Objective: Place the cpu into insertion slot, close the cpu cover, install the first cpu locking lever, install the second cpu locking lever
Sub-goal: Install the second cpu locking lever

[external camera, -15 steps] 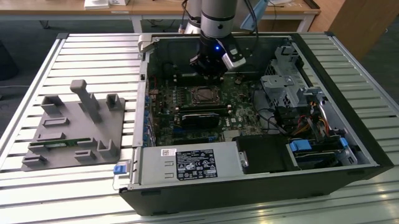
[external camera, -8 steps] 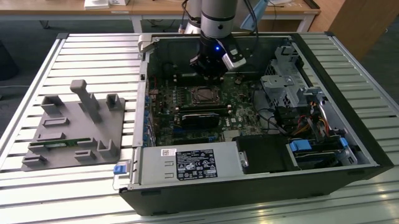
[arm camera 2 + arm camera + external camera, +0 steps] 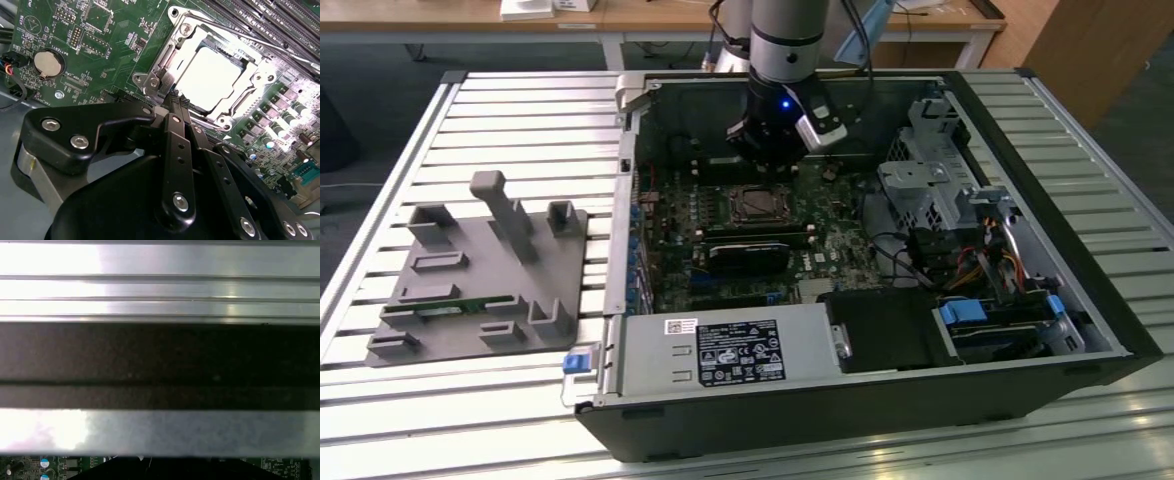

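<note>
In the second wrist view the cpu [image 3: 210, 80] lies flat in the insertion slot [image 3: 172, 17], its silver top glaring under the light. The cpu cover [image 3: 252, 90] is down around the chip, framing it. A thin metal locking lever [image 3: 235, 32] runs along one side of the socket; whether it is latched I cannot tell. My gripper [image 3: 175, 97] hovers just beside the socket's edge, its black fingers [image 3: 172, 145] shut together with nothing between them. In the exterior view the gripper [image 3: 769, 160] hangs inside the open computer case, a little behind the insertion slot [image 3: 754, 205].
A black card [image 3: 747, 250] lies in front of the socket. The power supply [image 3: 727, 350] and drive cage [image 3: 927, 180] fill the case's near and right parts. A grey fixture [image 3: 480, 270] sits on the slatted table. A coin battery [image 3: 48, 62] and memory slots [image 3: 260, 15] flank the socket.
</note>
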`<state>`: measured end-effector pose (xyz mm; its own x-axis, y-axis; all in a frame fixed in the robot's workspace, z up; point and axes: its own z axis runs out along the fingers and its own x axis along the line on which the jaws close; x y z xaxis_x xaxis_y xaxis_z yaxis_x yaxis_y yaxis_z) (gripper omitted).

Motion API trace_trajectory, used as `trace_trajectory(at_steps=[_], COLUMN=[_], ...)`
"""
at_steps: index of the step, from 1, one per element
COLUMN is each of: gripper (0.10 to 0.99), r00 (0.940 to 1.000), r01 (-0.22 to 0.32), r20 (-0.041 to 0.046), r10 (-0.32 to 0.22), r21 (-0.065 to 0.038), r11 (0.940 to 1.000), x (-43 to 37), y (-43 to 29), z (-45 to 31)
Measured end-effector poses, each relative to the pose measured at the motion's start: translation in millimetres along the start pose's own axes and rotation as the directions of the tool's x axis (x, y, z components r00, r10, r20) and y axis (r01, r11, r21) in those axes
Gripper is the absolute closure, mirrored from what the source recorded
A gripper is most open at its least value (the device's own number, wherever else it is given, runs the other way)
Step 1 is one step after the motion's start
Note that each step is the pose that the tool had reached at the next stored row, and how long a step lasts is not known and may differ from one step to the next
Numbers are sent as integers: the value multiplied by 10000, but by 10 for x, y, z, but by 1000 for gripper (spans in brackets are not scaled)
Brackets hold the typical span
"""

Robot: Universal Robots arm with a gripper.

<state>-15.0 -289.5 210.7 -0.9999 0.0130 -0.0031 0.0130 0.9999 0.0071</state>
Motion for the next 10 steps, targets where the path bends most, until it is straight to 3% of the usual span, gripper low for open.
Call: trace_trajectory(at_steps=[10], gripper=[965], r00=[10000], r01=[1], r20=[-1], r10=[-1], r21=[30], r11=[10000], x=[0], y=[-18], z=[-1])
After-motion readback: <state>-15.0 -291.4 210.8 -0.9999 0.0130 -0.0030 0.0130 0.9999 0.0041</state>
